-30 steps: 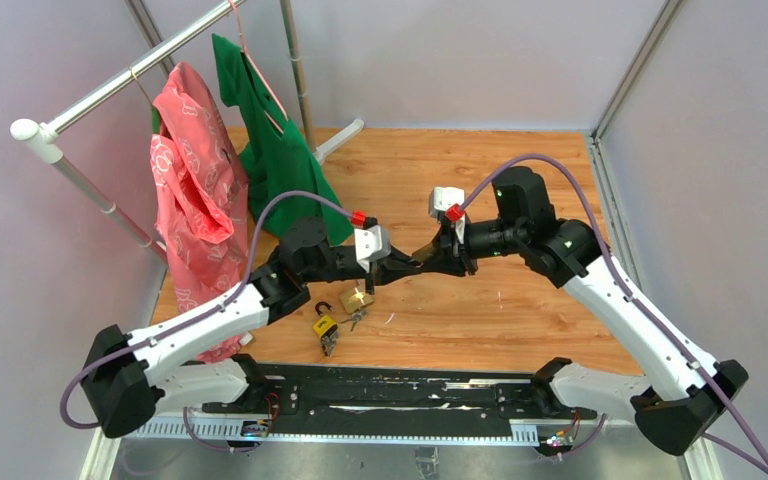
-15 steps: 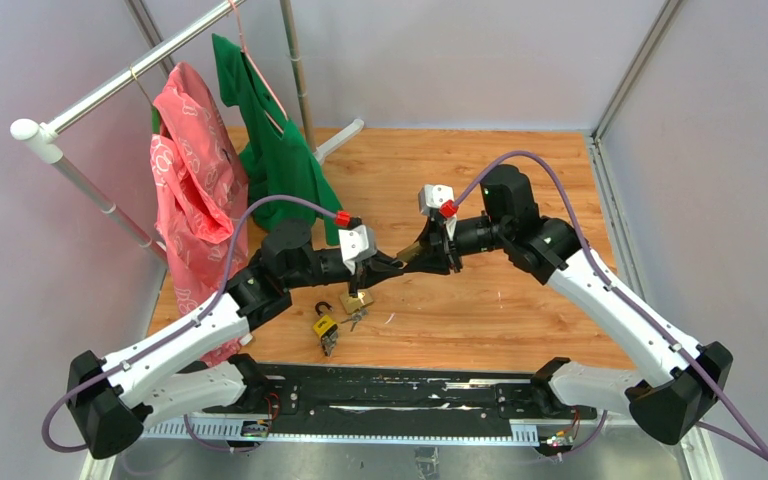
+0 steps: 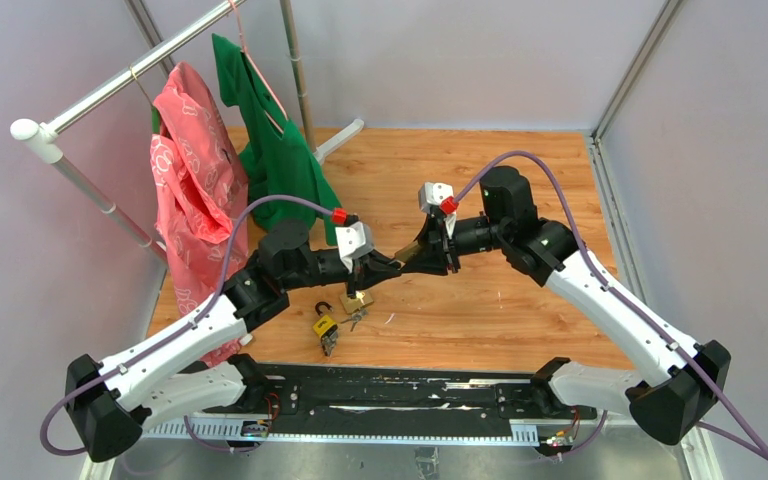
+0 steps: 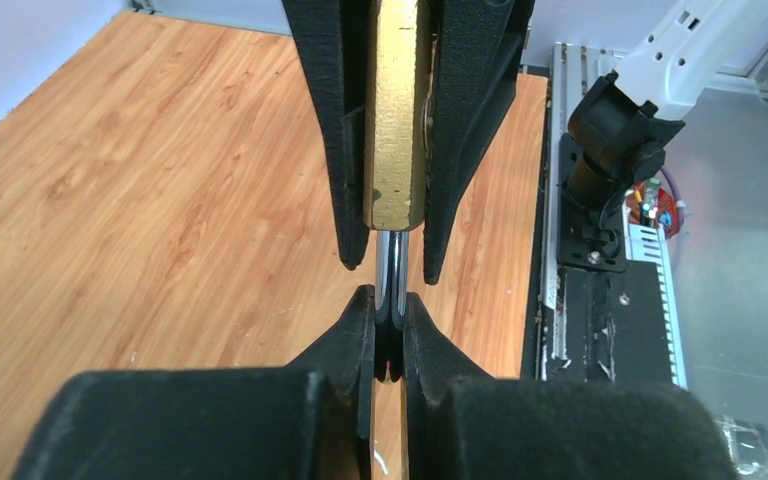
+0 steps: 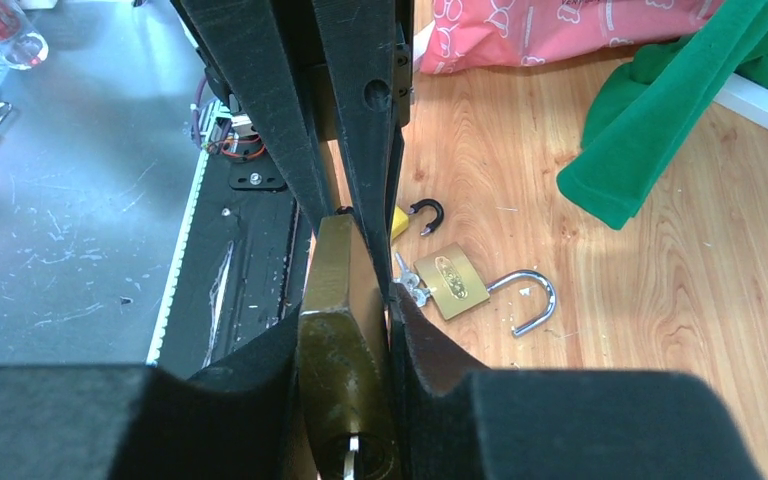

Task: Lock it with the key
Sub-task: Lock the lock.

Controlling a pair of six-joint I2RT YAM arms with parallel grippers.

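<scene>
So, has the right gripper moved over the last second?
Yes. The right gripper, shut on the held padlock, has shifted left in the top view, toward the hanging green garment.

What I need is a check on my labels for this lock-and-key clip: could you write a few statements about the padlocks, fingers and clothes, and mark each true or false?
1. The right fingers clamp a brass padlock in the air. True.
2. The left fingers are spread wide and hold nothing. False: they are shut on the silver shackle of that padlock.
3. A second padlock lies on the table with its shackle swung open. True.
4. The green garment is spread flat at the table's right edge. False: it hangs from the rack at the far left.
</scene>
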